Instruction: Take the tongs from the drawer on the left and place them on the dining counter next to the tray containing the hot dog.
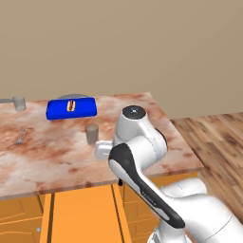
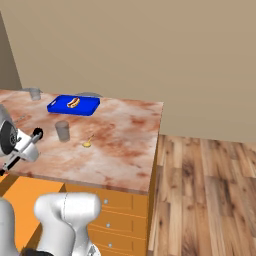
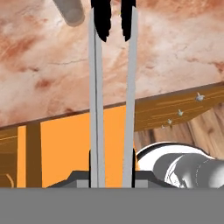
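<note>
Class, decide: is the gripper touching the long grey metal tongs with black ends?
Touching. In the hand view the gripper is clamped on the long grey metal tongs, whose two arms run up from between its fingertips.

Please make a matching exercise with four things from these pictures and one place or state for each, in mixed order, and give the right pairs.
Things:
1. hot dog
2. tongs
3. fork
4. drawer

Places or states:
A. held in the pincer
B. pulled open below the counter
C. lying on the blue tray
D. lying on the marble, apart from the tray

Pairs: 1-C, 2-A, 3-D, 4-B
</note>
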Controlling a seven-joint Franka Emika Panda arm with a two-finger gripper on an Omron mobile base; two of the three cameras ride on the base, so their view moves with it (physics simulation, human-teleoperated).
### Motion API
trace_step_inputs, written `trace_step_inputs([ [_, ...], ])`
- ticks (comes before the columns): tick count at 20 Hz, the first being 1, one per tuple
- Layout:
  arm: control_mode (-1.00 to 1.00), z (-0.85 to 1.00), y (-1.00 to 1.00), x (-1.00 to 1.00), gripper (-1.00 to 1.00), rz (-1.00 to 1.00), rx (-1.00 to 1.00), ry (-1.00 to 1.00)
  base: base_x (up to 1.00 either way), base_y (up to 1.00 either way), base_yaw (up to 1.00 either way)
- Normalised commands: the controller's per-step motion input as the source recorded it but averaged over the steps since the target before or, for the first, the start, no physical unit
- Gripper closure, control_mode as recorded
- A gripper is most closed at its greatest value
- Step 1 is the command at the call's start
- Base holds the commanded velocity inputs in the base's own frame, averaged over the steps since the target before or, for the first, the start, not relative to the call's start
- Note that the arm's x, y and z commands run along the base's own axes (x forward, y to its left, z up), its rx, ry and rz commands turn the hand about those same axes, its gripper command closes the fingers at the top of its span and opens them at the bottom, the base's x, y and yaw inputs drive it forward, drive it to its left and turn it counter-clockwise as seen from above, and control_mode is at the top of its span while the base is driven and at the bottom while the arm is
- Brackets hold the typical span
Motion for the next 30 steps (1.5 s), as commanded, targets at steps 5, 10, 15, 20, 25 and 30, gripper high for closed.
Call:
trace_step_inputs([
  [5, -1.00, 0.02, -0.15, 0.46, 1.00, 0.00, 0.00, 0.00, 0.00, 0.00, 0.00],
  [10, -1.00, 0.00, -0.21, 0.38, 1.00, 0.00, 0.00, 0.00, 0.00, 0.00, 0.00],
  [15, -1.00, 0.00, -0.36, 0.21, 1.00, 0.00, 0.00, -0.02, 0.00, 0.00, 0.00],
  [20, -1.00, 0.00, -0.45, 0.00, 1.00, 0.00, -0.05, -0.02, 0.00, 0.00, 0.00],
  [25, -1.00, 0.00, -0.36, 0.00, 1.00, 0.02, -0.01, 0.00, 0.00, 0.00, 0.00],
  [30, -1.00, 0.03, -0.57, 0.00, 1.00, 0.13, 0.00, 0.00, 0.00, 0.00, 0.00],
])
